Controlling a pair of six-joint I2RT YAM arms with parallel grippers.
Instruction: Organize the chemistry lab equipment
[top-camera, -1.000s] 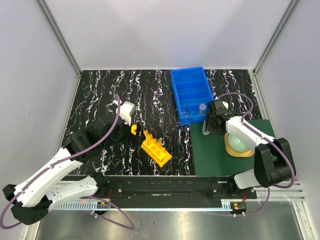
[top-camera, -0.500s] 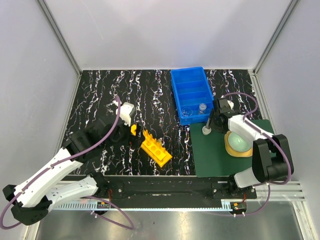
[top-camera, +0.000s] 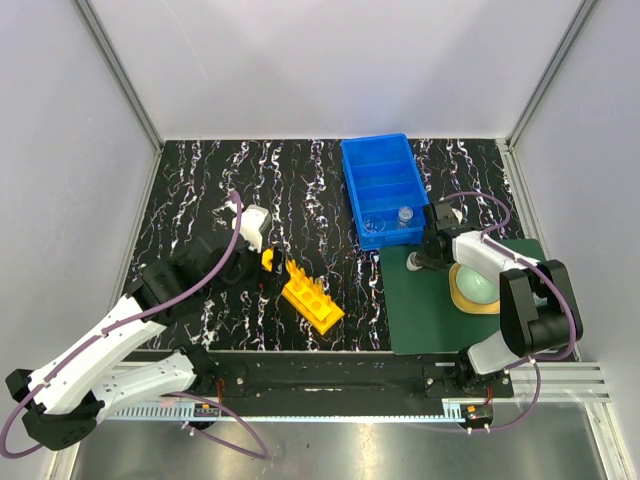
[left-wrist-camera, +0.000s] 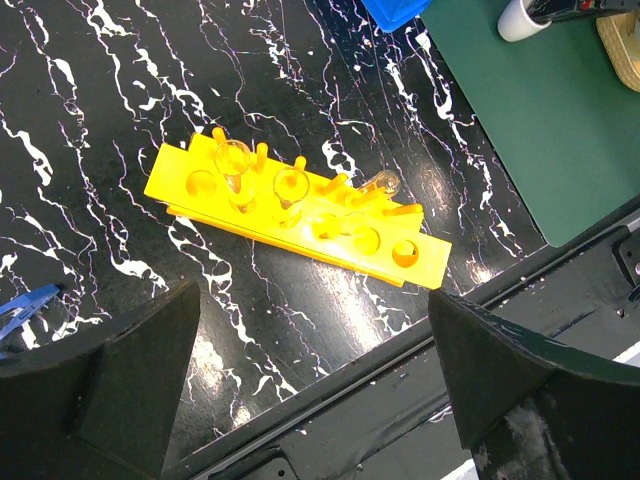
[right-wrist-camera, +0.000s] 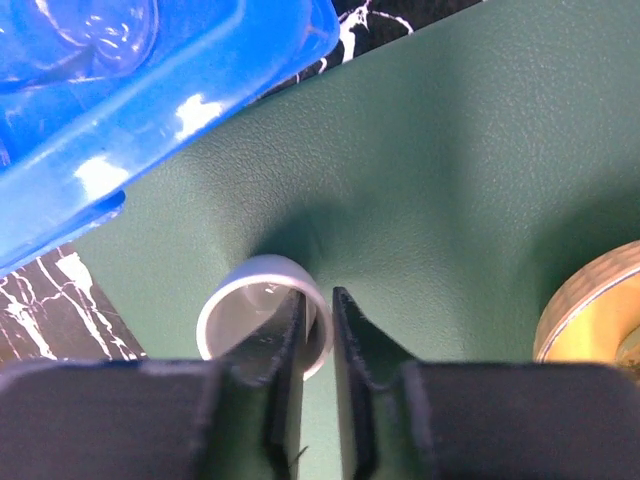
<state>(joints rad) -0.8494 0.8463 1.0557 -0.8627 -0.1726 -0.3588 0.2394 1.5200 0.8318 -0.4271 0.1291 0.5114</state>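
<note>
Where the small white round piece (right-wrist-camera: 245, 300) sits on the green mat (right-wrist-camera: 450, 150), the right gripper (right-wrist-camera: 318, 300) clamps its rim, one finger inside.

Your counter (top-camera: 200, 190) has a black stone-look top with white veining, smooth and glossy enough to throw glare. At its near right corner the dark green mat (right-wrist-camera: 450, 150) is matt, with a fine leathery grain. Toward the far edge, the blue bin (right-wrist-camera: 150, 110) is glossy moulded plastic. The yellow rack (left-wrist-camera: 305, 238) is smooth, shiny plastic, and the tubes (left-wrist-camera: 232, 160) in it are clear glass. The white round piece (right-wrist-camera: 250, 268) looks smooth and satin. The fingers (right-wrist-camera: 280, 370) of your right end effector (right-wrist-camera: 318, 320) are matt black plastic. Those of your left end effector (left-wrist-camera: 312, 300) look slightly rough. The tan disc (right-wrist-camera: 590, 300) is dull.
</note>
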